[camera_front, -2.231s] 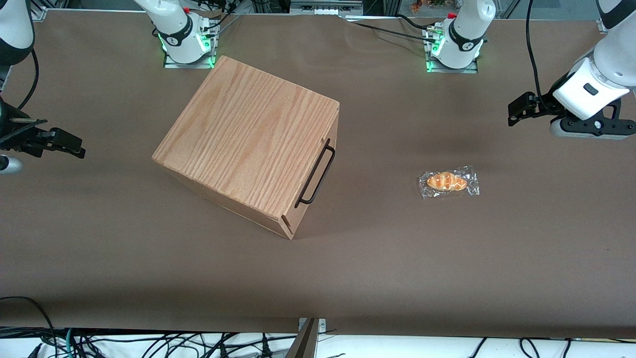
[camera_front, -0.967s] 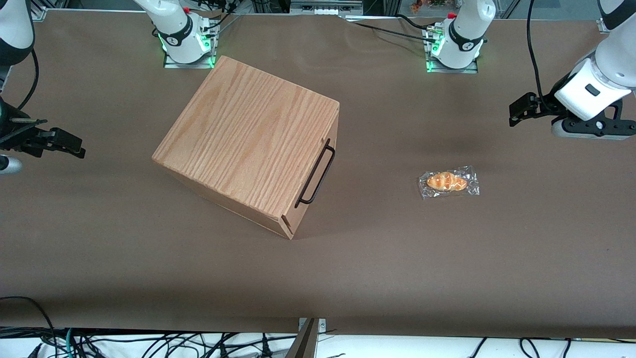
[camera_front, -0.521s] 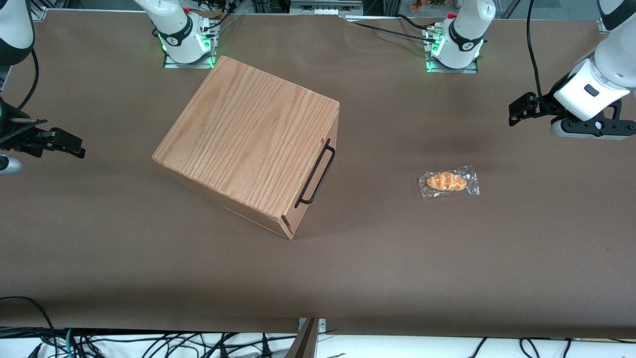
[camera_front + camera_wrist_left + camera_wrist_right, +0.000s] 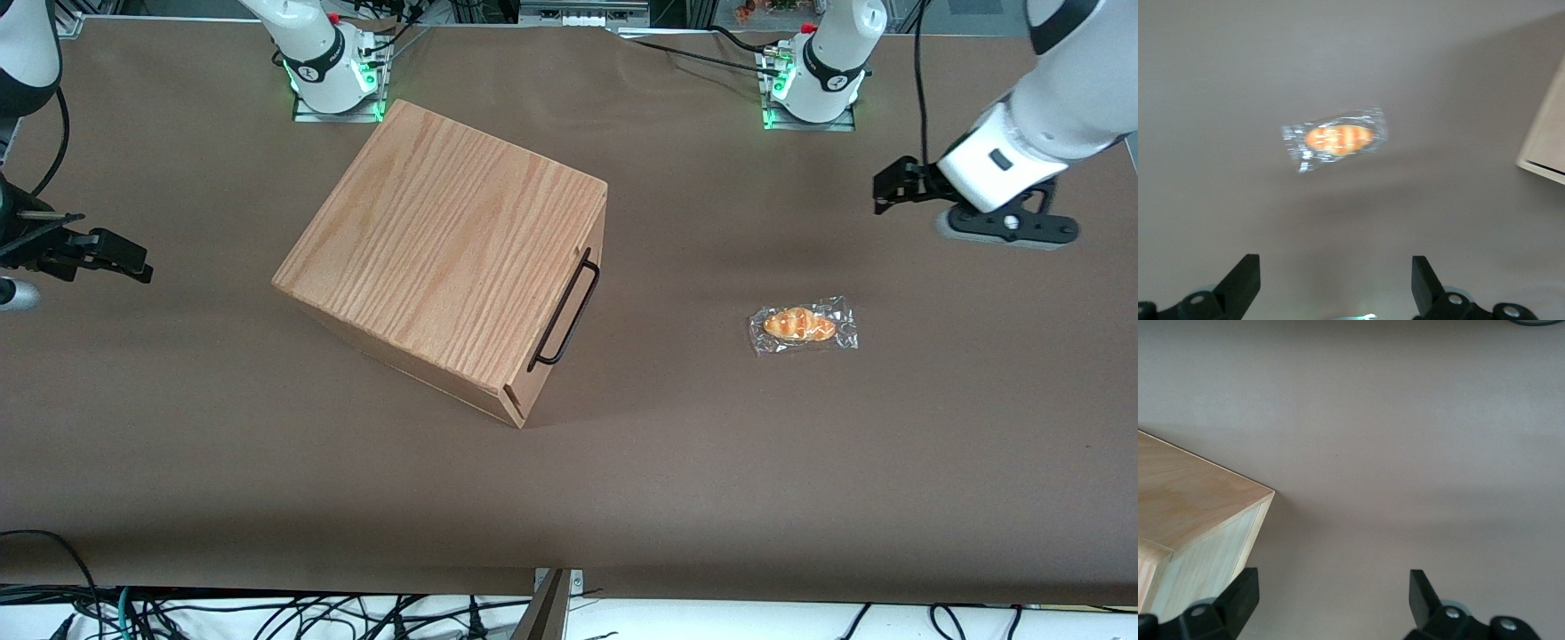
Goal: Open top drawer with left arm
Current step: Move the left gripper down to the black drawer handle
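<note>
Top drawer [image 4: 569, 307] shut in cabinet [image 4: 444, 258] mid-surface, handle [image 4: 565, 311] facing the working arm's end. Pincer [image 4: 892, 188] spread, empty, hanging near that end's edge, well apart from the handle; wrapped pastry [image 4: 802, 325] between, nearer the front camera.

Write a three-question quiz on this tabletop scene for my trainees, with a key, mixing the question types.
1. True or false: the top drawer is already pulled out.
2. What does the left arm's hand hold? A) the black wire handle B) nothing, its fingers are open C) the wrapped pastry
3. Fill in: the wrapped pastry lies on the table between the cabinet and the ____ arm's end.

Key: 1 false, the drawer front sits flush with the cabinet; 2 B, the hand hangs above bare table, apart from handle and pastry; 3 working.
</note>
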You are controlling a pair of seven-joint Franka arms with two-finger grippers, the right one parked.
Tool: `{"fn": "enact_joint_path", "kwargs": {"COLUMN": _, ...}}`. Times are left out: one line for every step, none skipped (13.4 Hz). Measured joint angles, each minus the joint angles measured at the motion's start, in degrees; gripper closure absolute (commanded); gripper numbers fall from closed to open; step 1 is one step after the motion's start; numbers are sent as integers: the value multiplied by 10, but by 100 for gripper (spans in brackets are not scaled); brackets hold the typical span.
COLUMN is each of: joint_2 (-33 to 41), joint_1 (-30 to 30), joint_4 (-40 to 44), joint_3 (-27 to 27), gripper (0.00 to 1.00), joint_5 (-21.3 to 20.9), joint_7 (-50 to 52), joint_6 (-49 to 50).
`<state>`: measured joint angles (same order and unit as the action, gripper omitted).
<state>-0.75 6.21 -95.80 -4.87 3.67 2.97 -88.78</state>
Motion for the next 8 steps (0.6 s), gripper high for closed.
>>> {"fn": "enact_joint_path", "kwargs": {"joint_2": -16, "joint_1": 15, "joint_4": 15, "joint_3": -1, "gripper": 0, "joint_5": 15, "joint_7": 0, "joint_6": 1}}
{"fn": "enact_joint_path", "kwargs": {"joint_2": -35, "joint_1": 30, "joint_4": 31, "joint_3": -1, "gripper": 0, "joint_5": 25, "joint_7": 1, "joint_6": 1}}
{"fn": "enact_joint_path", "kwargs": {"joint_2": -57, "joint_1": 46, "joint_4": 48, "joint_3": -2, "gripper": 0, "joint_5": 31, "joint_7": 1, "joint_6": 0}}
{"fn": "enact_joint_path", "kwargs": {"joint_2": -83, "joint_1": 62, "joint_4": 68, "joint_3": -3, "gripper": 0, "joint_5": 33, "joint_7": 1, "joint_6": -1}}
{"fn": "enact_joint_path", "kwargs": {"joint_2": -111, "joint_1": 79, "joint_4": 88, "joint_3": -4, "gripper": 0, "joint_5": 36, "joint_7": 1, "joint_6": -5}}
{"fn": "enact_joint_path", "kwargs": {"joint_2": -141, "joint_1": 95, "joint_4": 106, "joint_3": -4, "gripper": 0, "joint_5": 40, "joint_7": 1, "joint_6": -20}}
{"fn": "enact_joint_path", "kwargs": {"joint_2": -167, "joint_1": 111, "joint_4": 120, "joint_3": -4, "gripper": 0, "joint_5": 43, "joint_7": 1, "joint_6": -46}}
{"fn": "enact_joint_path", "kwargs": {"joint_2": -188, "joint_1": 127, "joint_4": 130, "joint_3": -5, "gripper": 0, "joint_5": 49, "joint_7": 2, "joint_6": -78}}
